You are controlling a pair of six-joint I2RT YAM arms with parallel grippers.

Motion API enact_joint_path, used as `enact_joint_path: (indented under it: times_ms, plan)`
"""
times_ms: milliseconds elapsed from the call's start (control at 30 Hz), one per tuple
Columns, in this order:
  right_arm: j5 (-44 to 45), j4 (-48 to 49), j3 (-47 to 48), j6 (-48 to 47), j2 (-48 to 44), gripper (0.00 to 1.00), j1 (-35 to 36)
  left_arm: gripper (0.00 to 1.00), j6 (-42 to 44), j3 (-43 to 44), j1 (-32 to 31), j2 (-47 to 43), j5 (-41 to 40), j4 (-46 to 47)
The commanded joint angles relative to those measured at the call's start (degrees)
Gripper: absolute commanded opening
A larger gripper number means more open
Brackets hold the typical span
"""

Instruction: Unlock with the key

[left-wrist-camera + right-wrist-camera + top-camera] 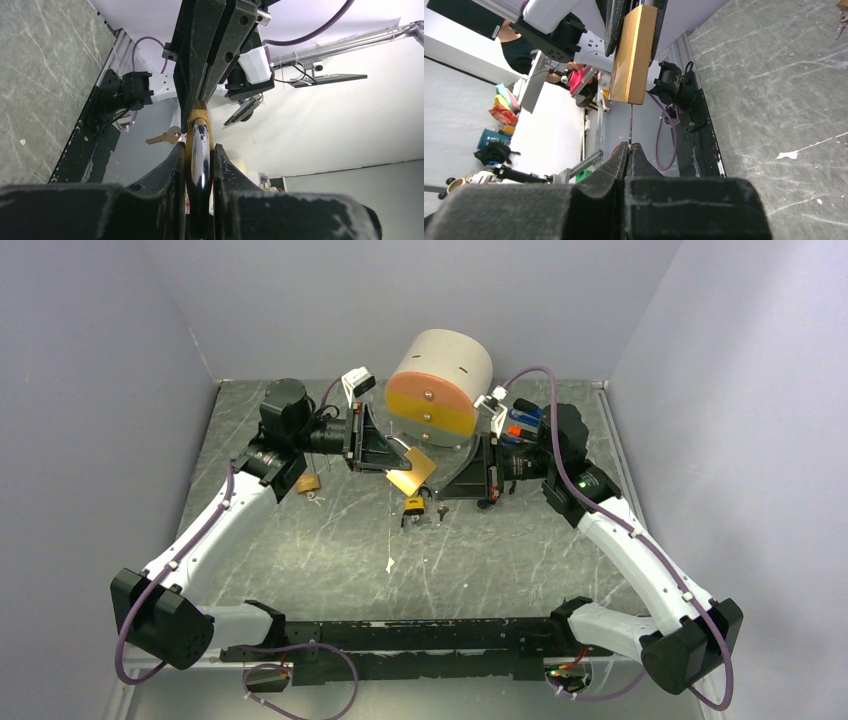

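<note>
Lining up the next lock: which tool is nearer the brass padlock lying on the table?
Left. The left tool hangs just right of that padlock; the right tool is farther right, beyond it.

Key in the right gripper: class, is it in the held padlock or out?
In, apparently: the key runs from the right gripper into the bottom of the padlock.

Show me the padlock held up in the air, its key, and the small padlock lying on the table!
held padlock (634, 55), right wrist view, on its flat brass side.
key (630, 125), right wrist view, on the thin blade under the lock.
small padlock (308, 483), top view, on its brass body.
</note>
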Motion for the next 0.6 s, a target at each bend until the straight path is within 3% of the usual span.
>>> enact_joint_path:
  times_ms: [0,267,567]
  plan:
    - [-0.26,7.57,0.95,1.32,-1.15,0.0,-0.1,0.03,3.37,0.8,-1.14,-1.82,0.61,0.6]
    - [-0.23,1.11,0.47,-2.59,-1.9,0.0,-0.11,0.03,4.41,0.97,-1.15,-1.96,-2.37,0.59]
    - [0.55,1.13,-1.25,-2.61,-3.02,0.0,-0.06,0.03,2.7,0.25,-1.34,-2.17,-1.36,3.96]
